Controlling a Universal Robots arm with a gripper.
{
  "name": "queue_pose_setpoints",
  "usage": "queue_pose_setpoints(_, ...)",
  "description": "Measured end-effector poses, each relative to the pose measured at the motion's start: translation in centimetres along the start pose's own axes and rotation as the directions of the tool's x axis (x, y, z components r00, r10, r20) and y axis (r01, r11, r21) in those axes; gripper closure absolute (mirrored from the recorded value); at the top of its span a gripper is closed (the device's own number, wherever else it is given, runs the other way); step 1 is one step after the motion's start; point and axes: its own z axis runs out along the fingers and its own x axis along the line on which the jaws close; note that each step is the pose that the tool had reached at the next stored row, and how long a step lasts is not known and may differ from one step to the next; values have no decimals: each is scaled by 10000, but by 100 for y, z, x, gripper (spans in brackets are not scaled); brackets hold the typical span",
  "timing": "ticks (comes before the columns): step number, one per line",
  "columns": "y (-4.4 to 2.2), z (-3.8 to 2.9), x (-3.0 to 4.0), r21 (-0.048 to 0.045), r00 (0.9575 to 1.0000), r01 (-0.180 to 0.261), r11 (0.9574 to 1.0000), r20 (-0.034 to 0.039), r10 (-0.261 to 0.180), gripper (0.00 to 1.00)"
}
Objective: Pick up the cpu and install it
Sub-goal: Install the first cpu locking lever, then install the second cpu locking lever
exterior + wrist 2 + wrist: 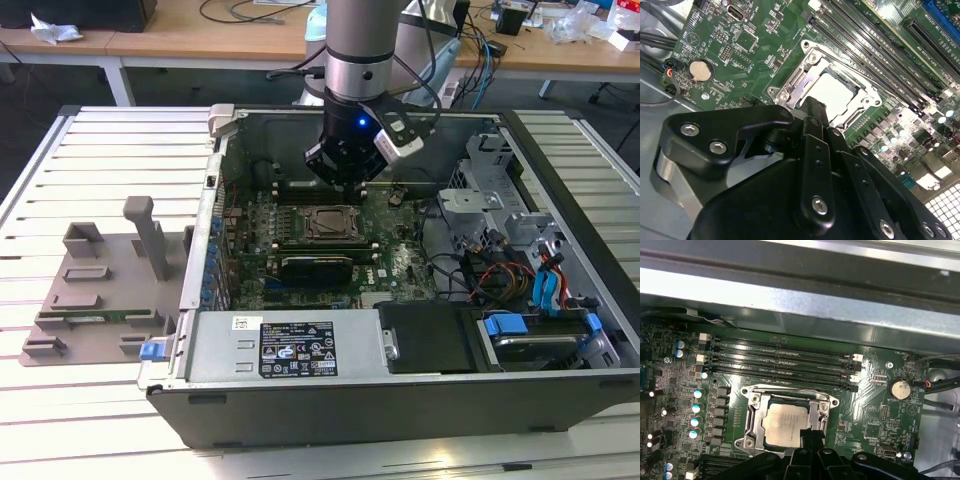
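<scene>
Inside the metal socket frame [787, 422] on the green motherboard [875, 415] lies the cpu [785, 424], its silver-grey top facing up and its edges lined up with the frame's opening; in the second wrist view the cpu [832, 92] shows as a pale square within the same frame [790, 85]. Just above it hangs the black pincer [810, 437], its tip at the chip's edge, though the wrist views do not settle whether it touches the chip; its fingers are shut together. In the exterior view the pincer [345, 175] hovers over the far side of the socket frame [325, 222], inside the open computer case [200, 260]. Beyond the socket, long dark memory slots [780, 360] run side by side, and a round coin battery [899, 388] sits on the board nearby. At the exterior view's left, a grey plastic holder tray [95, 290] rests on the white slatted bench [110, 150], beside the case wall. Blue-tabbed drive bays [535, 335] fill the case's near corner at the exterior view's right.
</scene>
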Motion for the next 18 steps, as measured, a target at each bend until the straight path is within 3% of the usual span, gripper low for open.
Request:
queue_pose_setpoints(8,0,-2,0,0,10000,0,10000,0,0,89)
queue_pose_setpoints(9,-50,0,11,-4,10000,0,10000,0,0,89)
queue_pose_setpoints(11,-192,14,47,-186,10000,-7,9998,20,8,89)
queue_pose_setpoints(13,-266,22,61,-322,10000,-11,9995,34,12,89)
queue_pose_setpoints(14,-332,27,72,-448,10000,-16,9990,47,18,89)
queue_pose_setpoints(16,-411,33,83,-570,10000,-20,9984,61,24,89)
queue_pose_setpoints(18,-577,56,151,-869,10000,-30,9962,92,38,89)
